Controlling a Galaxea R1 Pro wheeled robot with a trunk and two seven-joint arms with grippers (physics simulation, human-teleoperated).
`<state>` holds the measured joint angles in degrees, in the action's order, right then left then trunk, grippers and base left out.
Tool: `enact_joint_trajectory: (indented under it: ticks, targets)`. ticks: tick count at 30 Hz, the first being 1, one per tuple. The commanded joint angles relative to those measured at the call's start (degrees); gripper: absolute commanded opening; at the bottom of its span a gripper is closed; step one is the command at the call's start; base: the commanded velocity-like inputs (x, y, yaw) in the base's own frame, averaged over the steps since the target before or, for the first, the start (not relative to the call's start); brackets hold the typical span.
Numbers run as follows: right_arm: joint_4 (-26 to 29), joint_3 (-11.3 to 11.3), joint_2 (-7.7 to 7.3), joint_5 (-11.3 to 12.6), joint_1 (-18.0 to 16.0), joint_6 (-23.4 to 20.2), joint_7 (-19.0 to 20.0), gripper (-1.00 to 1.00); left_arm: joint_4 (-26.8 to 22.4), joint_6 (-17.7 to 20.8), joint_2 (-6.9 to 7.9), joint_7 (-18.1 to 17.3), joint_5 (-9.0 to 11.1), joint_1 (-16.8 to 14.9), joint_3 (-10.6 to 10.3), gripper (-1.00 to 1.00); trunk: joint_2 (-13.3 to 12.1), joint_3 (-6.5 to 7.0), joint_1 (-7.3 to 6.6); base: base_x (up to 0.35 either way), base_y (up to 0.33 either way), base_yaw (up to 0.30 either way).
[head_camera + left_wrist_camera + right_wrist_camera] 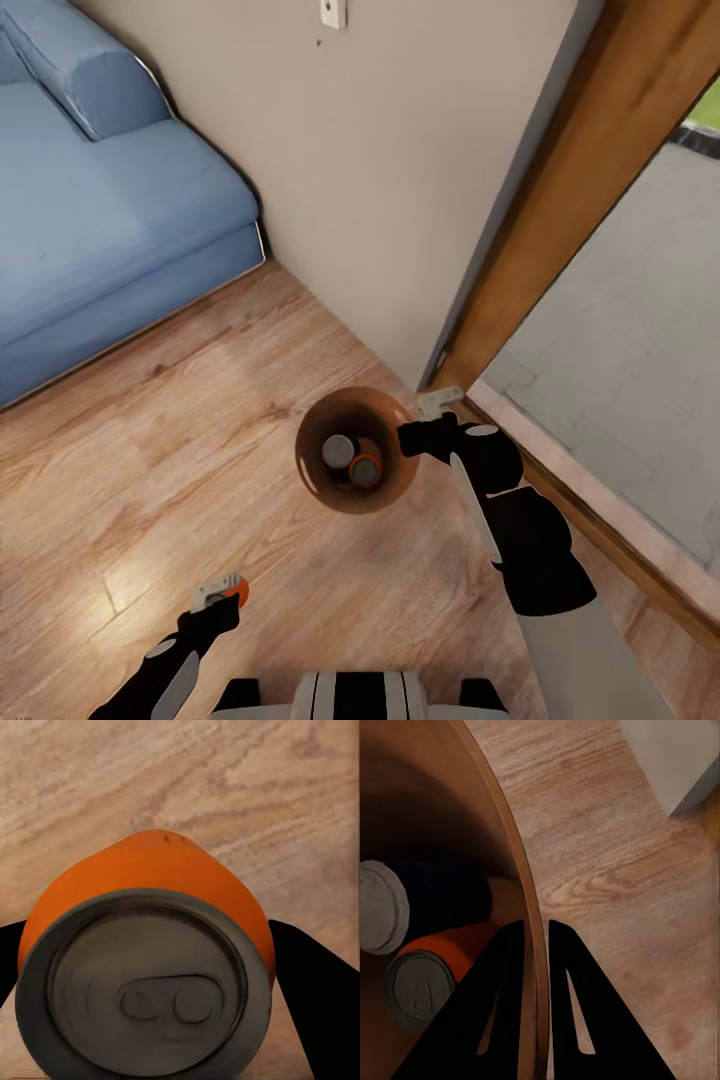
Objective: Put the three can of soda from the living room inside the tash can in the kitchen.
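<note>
Orange can (pixel 146 967) sits clamped in left jaws (pixel 222 592); right jaws (pixel 535 1005) pinch bin rim (pixel 514 862). Lift can over bin, then release.

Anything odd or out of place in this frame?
Yes: the bin hangs off the floor, its rim pinched by the right end effector, beside the blue sofa, not in a kitchen. Two cans, one orange, stand upright inside. The left end effector holds another orange can.

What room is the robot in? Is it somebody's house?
It looks like a living room in a home. There is a blue sofa against a plain wall, a light wood floor, and a wooden door frame leading to a paved area that looks like outdoors.
</note>
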<state>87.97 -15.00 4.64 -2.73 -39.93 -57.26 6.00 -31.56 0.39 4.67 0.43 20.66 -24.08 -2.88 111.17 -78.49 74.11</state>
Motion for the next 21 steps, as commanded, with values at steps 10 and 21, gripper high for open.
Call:
enact_joint_trajectory:
  ticks: [10, 21]
  targets:
    - [-0.03, 0.01, 0.01, 1.50, 0.09, -0.07, 0.41, -1.00, -0.07, 0.01, 0.01, 0.01, -0.01, 0.00, -0.02, -1.00, -4.02, 1.80, -2.21, 0.000, 0.000, 0.179]
    - [-0.07, 0.06, 0.01, 1.50, 0.28, -0.13, 0.41, -1.00, 0.00, 0.05, 0.05, 0.01, -0.01, 0.00, 0.06, -1.00, -8.44, 3.78, -4.62, 0.000, 0.000, 0.092]
